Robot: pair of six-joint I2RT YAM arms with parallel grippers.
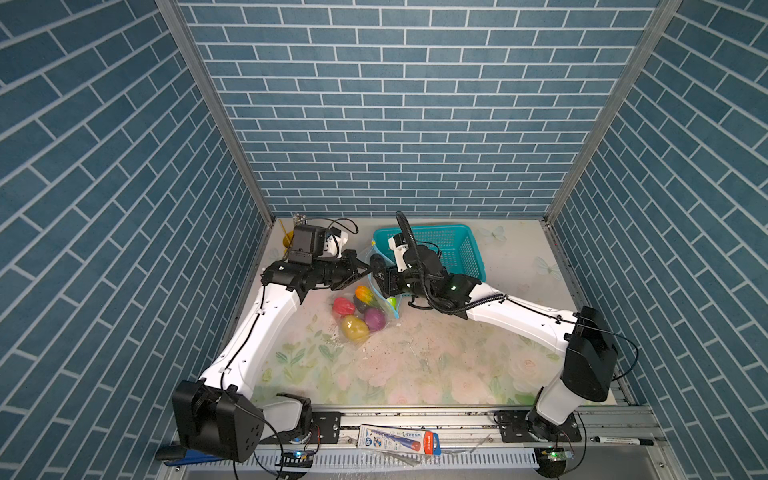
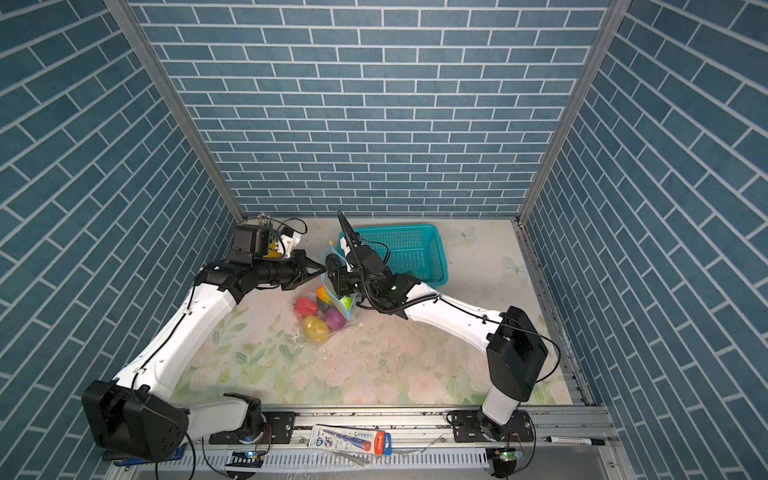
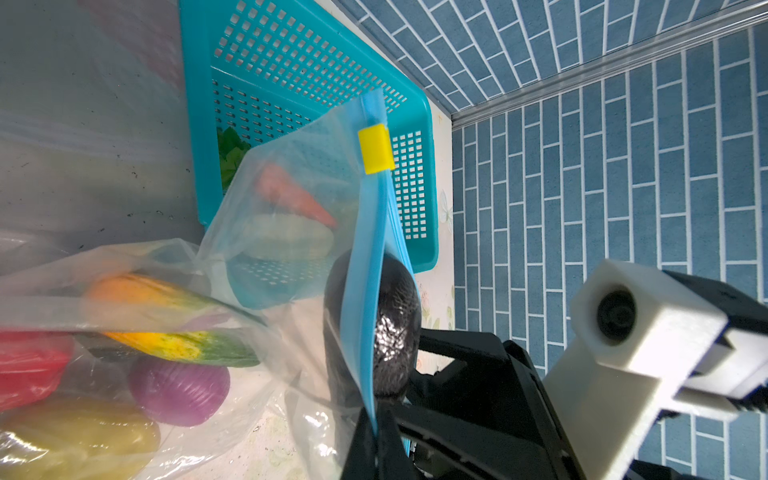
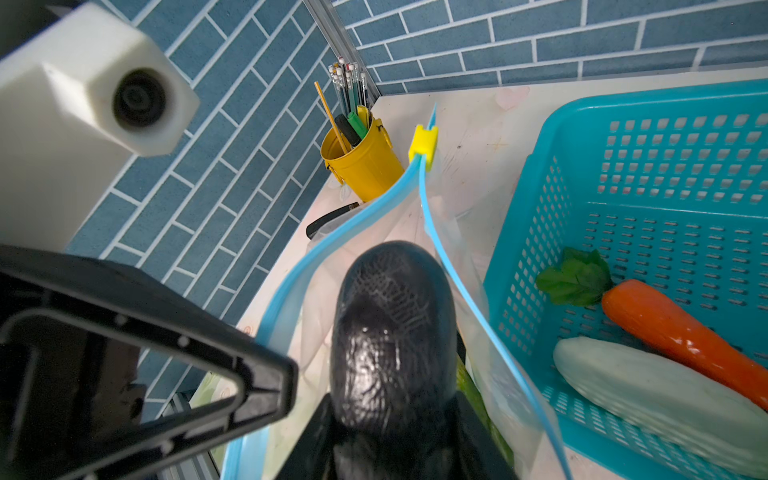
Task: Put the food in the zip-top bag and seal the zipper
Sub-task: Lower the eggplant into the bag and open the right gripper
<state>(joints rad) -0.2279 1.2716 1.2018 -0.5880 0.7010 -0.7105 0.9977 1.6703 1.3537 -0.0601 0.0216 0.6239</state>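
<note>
Right claw grasps the eggplant, its long axis aimed into the mouth of the bag, near the centre in both top views. Left claw, clenched on the zipper strip, holds that mouth open.

The table has a pale floral top, scuffed and dotted with small specks near the middle. A teal basket stands toward its far edge and a yellow pen cup in the far left corner. The lower end of the zip-top bag rests in front of the basket.
</note>
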